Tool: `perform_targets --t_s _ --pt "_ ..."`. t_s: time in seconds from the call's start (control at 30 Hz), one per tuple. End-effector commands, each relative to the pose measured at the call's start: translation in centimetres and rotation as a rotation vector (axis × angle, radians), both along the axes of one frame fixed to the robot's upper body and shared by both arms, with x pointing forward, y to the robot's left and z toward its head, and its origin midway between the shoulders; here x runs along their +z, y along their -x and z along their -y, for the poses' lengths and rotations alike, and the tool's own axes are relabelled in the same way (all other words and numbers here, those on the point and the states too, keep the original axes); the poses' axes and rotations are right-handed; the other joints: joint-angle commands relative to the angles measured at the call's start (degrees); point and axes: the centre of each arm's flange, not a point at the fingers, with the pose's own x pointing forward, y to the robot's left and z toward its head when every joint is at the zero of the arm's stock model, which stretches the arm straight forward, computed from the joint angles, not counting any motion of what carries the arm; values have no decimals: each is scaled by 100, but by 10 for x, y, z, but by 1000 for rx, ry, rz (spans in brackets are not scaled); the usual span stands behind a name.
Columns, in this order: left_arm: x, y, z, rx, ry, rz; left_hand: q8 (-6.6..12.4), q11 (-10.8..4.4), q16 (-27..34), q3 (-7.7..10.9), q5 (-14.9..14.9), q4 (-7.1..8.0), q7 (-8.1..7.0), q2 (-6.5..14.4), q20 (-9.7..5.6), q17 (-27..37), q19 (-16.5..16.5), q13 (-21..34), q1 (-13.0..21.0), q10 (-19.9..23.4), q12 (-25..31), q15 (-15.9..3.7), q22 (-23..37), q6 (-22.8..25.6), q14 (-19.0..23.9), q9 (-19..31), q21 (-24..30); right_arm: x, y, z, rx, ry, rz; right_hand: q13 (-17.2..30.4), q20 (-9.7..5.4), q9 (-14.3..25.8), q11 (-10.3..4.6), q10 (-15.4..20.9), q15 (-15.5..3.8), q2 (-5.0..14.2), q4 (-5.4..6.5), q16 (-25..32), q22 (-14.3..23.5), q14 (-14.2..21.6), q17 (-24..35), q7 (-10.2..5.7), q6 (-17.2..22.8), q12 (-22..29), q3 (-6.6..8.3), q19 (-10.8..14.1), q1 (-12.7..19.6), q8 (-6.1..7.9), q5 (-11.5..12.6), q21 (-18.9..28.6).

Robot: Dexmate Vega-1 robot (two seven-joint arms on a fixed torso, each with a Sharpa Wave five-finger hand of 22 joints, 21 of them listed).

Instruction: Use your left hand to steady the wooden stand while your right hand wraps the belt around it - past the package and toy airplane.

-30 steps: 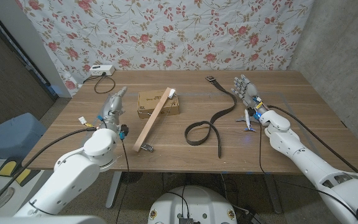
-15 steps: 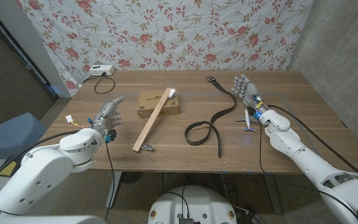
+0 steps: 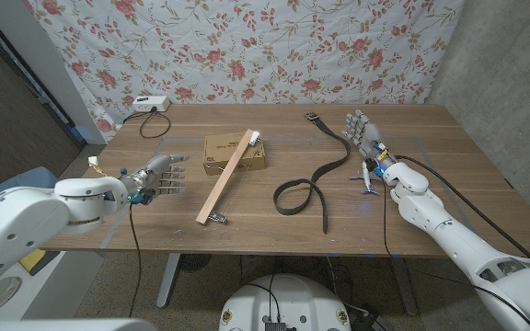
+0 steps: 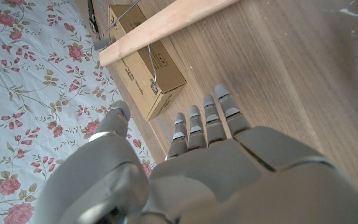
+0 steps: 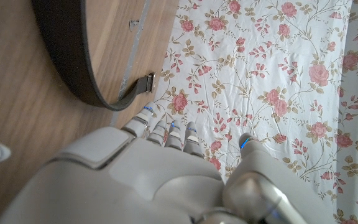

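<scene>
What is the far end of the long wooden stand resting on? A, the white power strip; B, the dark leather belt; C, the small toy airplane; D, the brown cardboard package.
D: in the head view the long wooden stand runs diagonally, its far end lying on top of the brown cardboard package, away from the dark leather belt.

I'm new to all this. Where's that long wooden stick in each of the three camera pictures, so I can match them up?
Head view: the wooden stand lies slanted left of centre, its far end on the package.
Left wrist view: the wooden stand crosses the top, over the package.
Right wrist view: not in it.
Shared landmark: the floral cloth.
</scene>
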Motion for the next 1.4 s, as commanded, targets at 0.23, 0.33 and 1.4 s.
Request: perform_targets --t_s 0.23,0.33,1.4 --pt "34 -42 -13 -157 -166 -113 -19 -239 -46 127 21 -54 28 -130 2 7 141 16 661 140 69 -233 3 217 146 13 -8 -4 14 11 -44 -9 4 21 8 31 -23 37 30 22 -31 38 31 -12 22 -6 42 27 19 15 17 35 32 18" --pt "37 -53 -6 -193 -173 -120 -39 -262 -69 134 31 -48 34 -162 4 10 167 21 822 158 82 -276 1 235 170 17 -19 -8 18 16 -54 -17 4 21 7 31 -23 41 29 23 -33 38 32 -11 22 -9 44 27 18 15 15 36 32 18" --pt "46 -86 53 -385 -308 -217 -233 -232 -171 -156 117 93 100 -529 -18 39 572 93 2138 57 -47 -363 -13 64 210 96 -56 -29 31 54 -108 -79 -1 22 14 31 -3 96 20 33 -52 55 32 47 23 -8 54 38 5 22 0 37 35 20"
